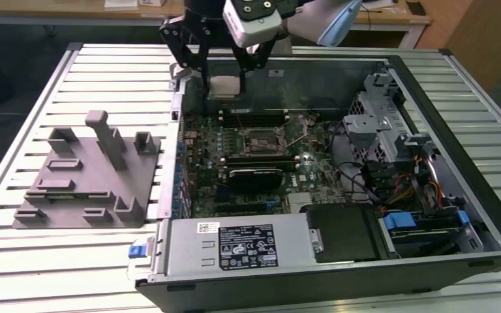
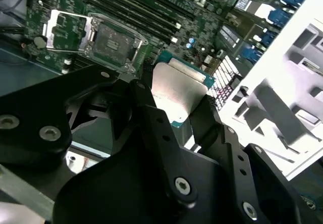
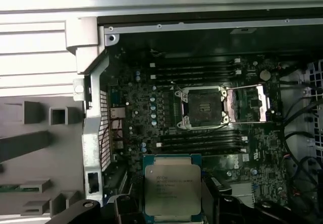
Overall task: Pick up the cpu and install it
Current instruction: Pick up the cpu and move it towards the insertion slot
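Jaws are clamped on it: the black two-fingered gripper (image 1: 224, 83) pinches the small flat square cpu with a pale silver metal top (image 1: 225, 87) edge to edge between its fingers (image 2: 146, 103). The cpu (image 3: 172, 191) hangs over the green motherboard (image 3: 146, 128), apart from the open square black-and-metal socket frame (image 3: 204, 108).
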`<state>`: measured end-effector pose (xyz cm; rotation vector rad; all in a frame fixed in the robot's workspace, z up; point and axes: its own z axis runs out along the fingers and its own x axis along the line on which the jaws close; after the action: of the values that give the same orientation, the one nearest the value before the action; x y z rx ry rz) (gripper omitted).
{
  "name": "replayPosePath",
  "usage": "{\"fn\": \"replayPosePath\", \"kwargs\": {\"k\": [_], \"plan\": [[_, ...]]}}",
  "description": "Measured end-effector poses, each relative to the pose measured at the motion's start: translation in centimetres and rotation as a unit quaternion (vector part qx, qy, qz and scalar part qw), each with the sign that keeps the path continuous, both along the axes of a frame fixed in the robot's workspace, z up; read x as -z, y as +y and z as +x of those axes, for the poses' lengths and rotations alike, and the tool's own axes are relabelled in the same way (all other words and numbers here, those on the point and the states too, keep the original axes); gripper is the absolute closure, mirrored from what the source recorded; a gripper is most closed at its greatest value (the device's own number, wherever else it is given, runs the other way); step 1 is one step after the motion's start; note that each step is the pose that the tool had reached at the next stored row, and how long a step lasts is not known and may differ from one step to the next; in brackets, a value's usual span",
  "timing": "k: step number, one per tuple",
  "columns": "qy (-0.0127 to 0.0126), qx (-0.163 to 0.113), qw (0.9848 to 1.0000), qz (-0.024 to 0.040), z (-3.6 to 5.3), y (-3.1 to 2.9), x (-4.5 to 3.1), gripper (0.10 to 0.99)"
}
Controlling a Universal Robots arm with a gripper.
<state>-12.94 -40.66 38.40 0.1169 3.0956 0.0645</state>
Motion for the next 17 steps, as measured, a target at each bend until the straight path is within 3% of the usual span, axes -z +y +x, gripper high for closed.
{"fn": "replayPosePath", "kwargs": {"k": [17], "plan": [[0.0008,0.0,1.0,0.0001,6.26,0.02,0.04,0.545]]}}
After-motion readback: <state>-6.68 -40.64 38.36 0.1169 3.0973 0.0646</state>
